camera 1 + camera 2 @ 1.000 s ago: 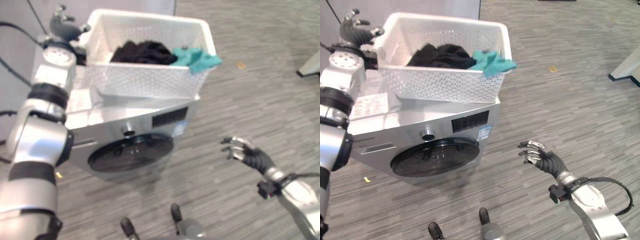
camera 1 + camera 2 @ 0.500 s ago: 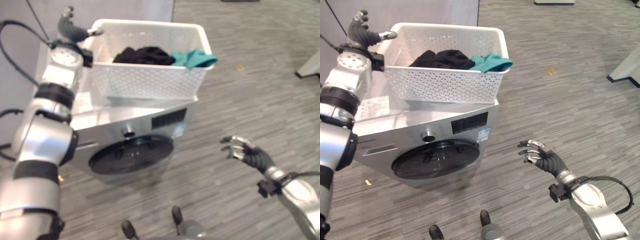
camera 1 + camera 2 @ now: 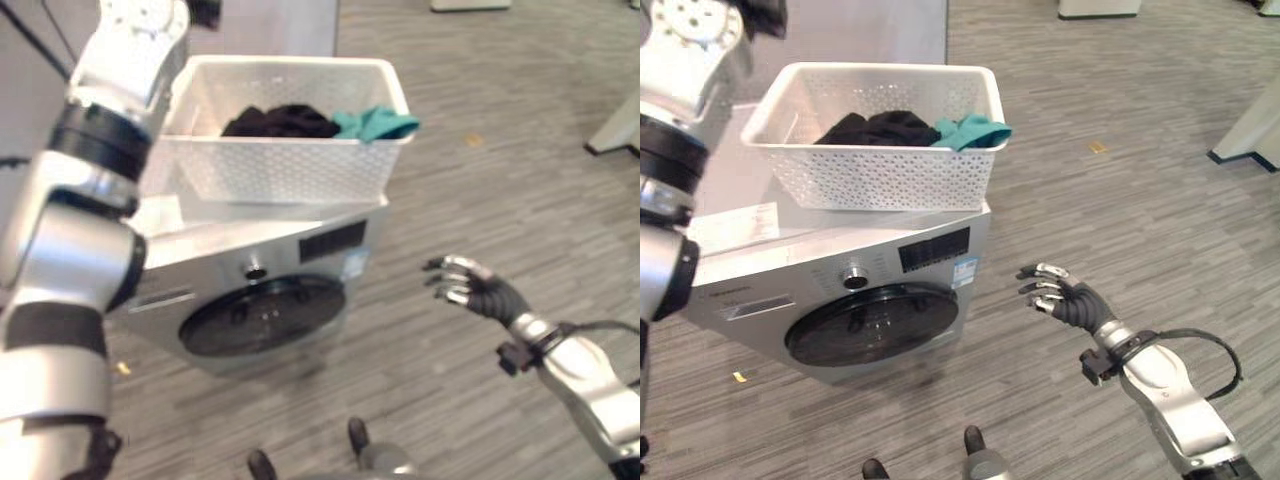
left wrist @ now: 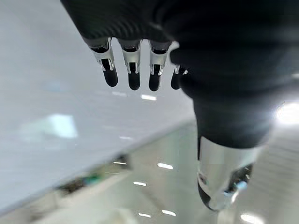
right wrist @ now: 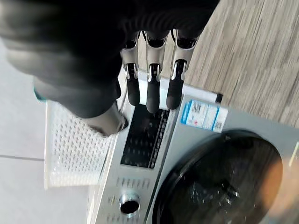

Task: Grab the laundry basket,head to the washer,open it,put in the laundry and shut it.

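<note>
The round washer door (image 3: 872,323) is being kept closed on the washer's front, below the laundry basket (image 3: 880,150) resting on top. It is being faced by the right hand (image 3: 1068,298), fingers loosely open and empty, off to its right and nearer. The left hand (image 4: 140,56), raised up high, is being held open too.

A lab-like open room: grey plank floor (image 3: 1160,180), a lone washer (image 3: 840,290) against a plain wall (image 3: 860,30).

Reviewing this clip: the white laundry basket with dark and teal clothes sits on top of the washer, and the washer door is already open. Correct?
Not quite. The washer door is shut, its round dark glass flush with the front panel, as the right eye view shows. The white laundry basket with dark and teal clothes does sit on top of the washer.
</note>
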{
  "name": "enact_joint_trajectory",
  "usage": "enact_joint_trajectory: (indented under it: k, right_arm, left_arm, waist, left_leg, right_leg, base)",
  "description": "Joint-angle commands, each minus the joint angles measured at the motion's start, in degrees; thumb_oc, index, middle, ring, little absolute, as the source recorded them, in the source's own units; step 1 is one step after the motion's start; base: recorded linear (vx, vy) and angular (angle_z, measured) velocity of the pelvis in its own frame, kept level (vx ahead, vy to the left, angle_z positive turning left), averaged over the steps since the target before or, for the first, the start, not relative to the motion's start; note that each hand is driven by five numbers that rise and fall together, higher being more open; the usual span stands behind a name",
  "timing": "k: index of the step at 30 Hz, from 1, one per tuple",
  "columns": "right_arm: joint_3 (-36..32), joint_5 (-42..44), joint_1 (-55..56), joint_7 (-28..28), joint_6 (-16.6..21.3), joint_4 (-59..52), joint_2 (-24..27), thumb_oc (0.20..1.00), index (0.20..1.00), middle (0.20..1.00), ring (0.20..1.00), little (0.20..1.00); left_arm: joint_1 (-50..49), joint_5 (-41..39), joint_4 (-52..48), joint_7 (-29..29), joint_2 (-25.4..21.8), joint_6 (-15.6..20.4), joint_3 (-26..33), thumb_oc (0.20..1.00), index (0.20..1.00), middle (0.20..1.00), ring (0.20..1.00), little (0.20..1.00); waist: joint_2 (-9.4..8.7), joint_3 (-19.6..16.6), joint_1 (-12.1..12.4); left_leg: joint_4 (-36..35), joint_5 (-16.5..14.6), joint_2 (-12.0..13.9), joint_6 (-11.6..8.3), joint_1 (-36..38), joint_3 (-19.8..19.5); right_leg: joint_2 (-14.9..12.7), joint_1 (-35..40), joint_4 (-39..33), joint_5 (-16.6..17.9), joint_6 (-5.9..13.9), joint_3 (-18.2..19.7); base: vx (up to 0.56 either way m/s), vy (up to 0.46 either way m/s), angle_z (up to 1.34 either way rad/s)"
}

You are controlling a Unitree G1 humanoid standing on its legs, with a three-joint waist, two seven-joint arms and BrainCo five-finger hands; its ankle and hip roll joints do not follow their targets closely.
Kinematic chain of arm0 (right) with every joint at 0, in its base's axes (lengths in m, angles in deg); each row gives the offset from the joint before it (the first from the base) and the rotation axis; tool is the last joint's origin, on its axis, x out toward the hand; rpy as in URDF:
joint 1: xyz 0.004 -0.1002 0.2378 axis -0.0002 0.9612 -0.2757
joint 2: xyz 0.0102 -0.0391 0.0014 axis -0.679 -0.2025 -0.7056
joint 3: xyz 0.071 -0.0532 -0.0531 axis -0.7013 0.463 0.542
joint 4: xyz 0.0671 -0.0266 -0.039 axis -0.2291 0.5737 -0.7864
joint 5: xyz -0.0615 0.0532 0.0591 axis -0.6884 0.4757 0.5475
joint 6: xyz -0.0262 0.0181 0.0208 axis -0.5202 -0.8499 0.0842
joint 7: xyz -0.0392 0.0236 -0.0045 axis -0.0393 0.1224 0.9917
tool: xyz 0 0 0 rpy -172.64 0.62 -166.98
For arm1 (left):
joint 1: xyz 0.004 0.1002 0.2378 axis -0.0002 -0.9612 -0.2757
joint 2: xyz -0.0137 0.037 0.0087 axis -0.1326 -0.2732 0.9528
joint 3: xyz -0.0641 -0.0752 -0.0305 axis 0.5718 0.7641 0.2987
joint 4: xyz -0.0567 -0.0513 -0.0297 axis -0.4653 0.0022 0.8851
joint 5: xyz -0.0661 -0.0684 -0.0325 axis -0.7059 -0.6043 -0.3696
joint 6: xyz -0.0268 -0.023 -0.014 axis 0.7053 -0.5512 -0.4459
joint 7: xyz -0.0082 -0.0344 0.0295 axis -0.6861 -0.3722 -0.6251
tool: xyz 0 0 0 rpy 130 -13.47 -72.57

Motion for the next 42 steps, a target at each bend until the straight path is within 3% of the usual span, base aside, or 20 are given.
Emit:
enact_joint_trajectory:
  k: [1, 2, 3, 4, 9, 13, 17, 21, 27, 31, 42]
  right_arm:
    - [-3.5, -0.87, -0.15, 0.54, 3.02, 1.04, -0.9, 1.0, 1.0, 1.0, 1.0, 1.0]
    - [-3.46, -0.87, -0.1, 0.55, 3.03, 1.03, -0.83, 1.0, 1.0, 1.0, 1.0, 1.0]
    - [-3.93, -0.87, 0.65, 0.61, 3.14, 2.16, -3.36, 1.0, 1.0, 1.0, 1.0, 1.0]
    - [-3.98, -1.3, 0.94, 0.67, 2.87, 2.56, -4.38, 1.0, 1.0, 1.0, 1.0, 1.0]
    - [-5.31, -0.54, 2.07, 0.77, 3.58, 4.59, -8.25, 1.0, 1.0, 1.0, 1.0, 1.0]
    - [-6.03, -0.76, 4.86, 1.0, 4.5, 5.29, -11.34, 1.0, 1.0, 1.0, 1.0, 1.0]
    - [-6.31, -2.31, 7.67, 2.38, 6.16, 7.16, -14.93, 1.0, 1.0, 1.0, 1.0, 1.0]
    - [-6.46, -3.29, 9.74, 3.88, 6.94, 8.89, -17.21, 1.0, 1.0, 1.0, 1.0, 1.0]
    - [-6.22, -4.16, 9.63, 6.76, 8.26, 10.86, -16.99, 1.0, 1.0, 1.0, 1.0, 1.0]
    - [-5.82, -4.88, 8.31, 9.64, 9.03, 10.69, -16.64, 1.0, 1.0, 1.0, 1.0, 1.0]
    - [-7.87, -12.46, 7.13, 14.04, 9.05, 10.18, -14.55, 1.0, 1.0, 1.0, 1.0, 1.0]
  left_arm:
    - [-4.33, -1.97, -4.02, 1.34, 3.75, 6.12, 4.66, 1.0, 1.0, 1.0, 1.0, 1.0]
    - [-4.54, -1.9, -4.2, 1.4, 3.75, 6.04, 4.77, 1.0, 1.0, 1.0, 1.0, 1.0]
    - [-15.96, 0.33, -15.86, -0.23, 2.86, 6.34, 8.64, 1.0, 1.0, 1.0, 1.0, 1.0]
    - [-21.54, 0.69, -20.62, -1.55, 2.93, 6.04, 10.23, 1.0, 1.0, 1.0, 1.0, 1.0]
    - [-49.97, 3.78, -36.57, -8.46, -0.84, 4.61, 20.7, 1.0, 1.0, 1.0, 1.0, 1.0]
    - [-70.52, 4.79, -40.52, -11.85, 4.25, 4.02, 27.92, 1.0, 1.0, 1.0, 1.0, 1.0]
    - [-86.26, 7.02, -37.7, -13.96, 11.55, 3.53, 29.4, 1.0, 1.0, 1.0, 1.0, 1.0]
    - [-91.25, 7.43, -29.03, -14.19, 15.17, 3.16, 27.73, 1.0, 1.0, 1.0, 1.0, 1.0]
    - [-91.86, 9.26, -18.37, -13.46, 16.46, 2.86, 24.97, 1.0, 1.0, 1.0, 1.0, 1.0]
    - [-91.96, 7.27, -18.93, -12.11, 17.76, 2.88, 24.67, 1.0, 1.0, 1.0, 1.0, 1.0]
    - [-91.44, 6.39, -20.64, -11.01, 18.59, 3.56, 24.84, 1.0, 1.0, 1.0, 1.0, 1.0]
  waist:
    - [0.69, -0.68, 3.78]
    - [0.75, -0.76, 3.69]
    - [0.3, -0.5, 5.55]
    - [0.12, -0.58, 6.25]
    - [-0.39, -0.42, 9.77]
    - [-0.94, 0.34, 11.91]
    - [-1.7, 0.87, 13.65]
    - [-2.33, 1.77, 15.15]
    - [-2.8, 3.27, 15.78]
    - [-2.42, 3.81, 15.8]
    - [-1.36, 5.38, 15.35]
  left_leg:
    - [0.97, -8.21, 1.54, 0.62, 6.69, -5.11]
    - [0.97, -8.21, 1.54, 0.62, 6.66, -5.18]
    - [0.97, -8.05, 1.4, 0.84, 6.51, -6.61]
    - [0.97, -8.08, 1.33, 0.97, 6.39, -7.12]
    - [0.97, -7.73, 1.27, 1.2, 6.4, -9.65]
    - [1.24, -7.54, 1.56, 1.02, 6.15, -11.94]
    - [1.48, -6.65, 1.61, 0.94, 4.89, -14.61]
    - [1.93, -5.37, 1.94, 0.5, 3.04, -17.34]
    - [3.75, -3.84, 3.68, -0.58, 0.41, -20.02]
    - [4.13, -2.39, 5.8, -1.62, 0.12, -20.23]
    - [4.08, 0.83, 8.26, -3.25, -1.37, -21.01]
  right_leg:
    - [-2.98, -0.59, 1.55, -0.7, 3.18, -4.58]
    - [-2.99, -0.58, 1.54, -0.72, 3.18, -4.65]
    - [-3.09, 0.37, 1.77, -1.41, 2.77, -5.92]
    - [-3.12, 0.57, 1.98, -1.72, 2.55, -6.33]
    - [-3.13, 2.38, 2.75, -3.07, 1.71, -8.54]
    - [-3.0, 3.86, 3.44, -4.58, 0.65, -10.3]
    - [-2.66, 5.17, 3.41, -5.52, -0.37, -12.45]
    - [-1.89, 5.7, 3.66, -6.66, -1.38, -14.2]
    - [0.27, 6.28, 2.6, -7.43, -2.81, -14.17]
    - [2.79, 7.08, 0.89, -7.77, -3.81, -13.36]
    - [5.67, 7.11, -0.06, -8.6, -5.24, -13.06]
  base:
    - [-0.05, -0.039, 0.46]
    - [-0.05, -0.035, 0.54]
    - [-0.06, -0.052, 0.51]
    - [-0.09, -0.066, 0.27]
    - [-0.07, -0.032, 0.2]
    - [-0.08, -0.041, 0.34]
    - [-0.09, -0.065, 0.55]
    - [-0.09, -0.085, 0.41]
    - [-0.08, -0.123, 0.28]
    - [-0.07, -0.139, 0.02]
    - [-0.06, -0.091, -0.02]
